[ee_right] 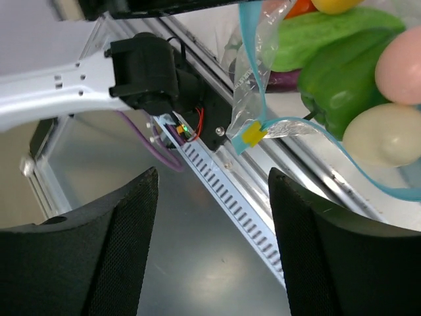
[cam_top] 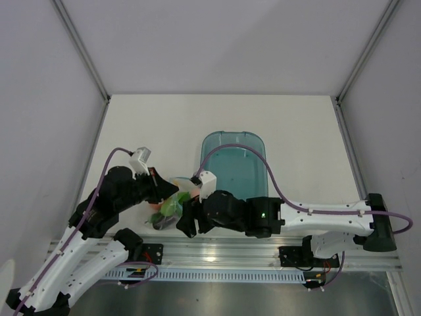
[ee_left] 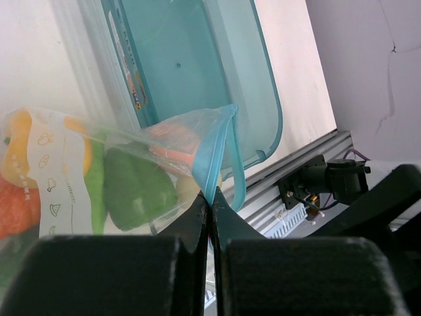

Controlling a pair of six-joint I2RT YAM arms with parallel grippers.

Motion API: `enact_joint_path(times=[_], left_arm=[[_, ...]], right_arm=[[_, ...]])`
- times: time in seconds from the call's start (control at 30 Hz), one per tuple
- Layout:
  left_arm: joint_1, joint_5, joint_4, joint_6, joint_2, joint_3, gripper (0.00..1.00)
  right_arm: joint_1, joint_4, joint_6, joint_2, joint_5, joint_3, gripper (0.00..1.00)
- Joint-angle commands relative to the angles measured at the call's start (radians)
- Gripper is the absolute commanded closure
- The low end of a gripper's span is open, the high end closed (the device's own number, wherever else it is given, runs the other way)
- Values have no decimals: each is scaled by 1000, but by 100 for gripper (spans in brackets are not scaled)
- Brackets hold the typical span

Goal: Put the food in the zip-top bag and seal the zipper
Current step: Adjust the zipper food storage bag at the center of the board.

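Zip-top bag (ee_right: 253, 66) with food (ee_right: 342, 85) above parted hand (ee_right: 212, 184)

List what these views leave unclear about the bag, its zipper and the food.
- Top view: the zip-top bag is partly hidden by the right arm; food too small to count.
- Left wrist view: the frame edge cuts off the bag's left side.
- Right wrist view: the zipper runs off the right edge, so its sealed length cannot be told.

A robotics lab test cell: a white table (cam_top: 158, 125) boxed in by plain pale panels (cam_top: 217, 39) on aluminium posts (cam_top: 80, 49), with robot arms (cam_top: 329, 217) bolted to an aluminium rail (cam_top: 223, 250) above a slotted cable duct (cam_top: 217, 274).
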Motion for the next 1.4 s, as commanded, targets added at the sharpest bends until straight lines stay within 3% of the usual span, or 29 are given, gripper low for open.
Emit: enact_joint_path(times=[0.0, 0.13, 0.27, 0.4, 0.83, 1.13, 1.17, 1.37], left_arm=[[4, 51, 72, -21, -20, -6, 100], [4, 83, 85, -27, -19, -17, 99], [4, 103, 99, -35, -22, -29, 100], [4, 111, 102, -29, -23, -29, 99], [6, 143, 119, -29, -26, -38, 99], [4, 140, 107, -12, -37, -44, 99], [4, 134, 105, -9, -39, -44, 99], [4, 70, 56, 29, -57, -35, 100]], right_arm=[[48, 45, 229, 48, 173, -3, 32], [68, 43, 294, 90, 258, 3, 37], [82, 108, 346, 78, 358, -50, 53], [84, 160, 365, 61, 434, -95, 63], [76, 180, 357, 84, 499, -94, 73], [61, 137, 377, 95, 510, -86, 96], [61, 134, 370, 93, 511, -86, 100], [53, 116, 212, 102, 476, -40, 100]])
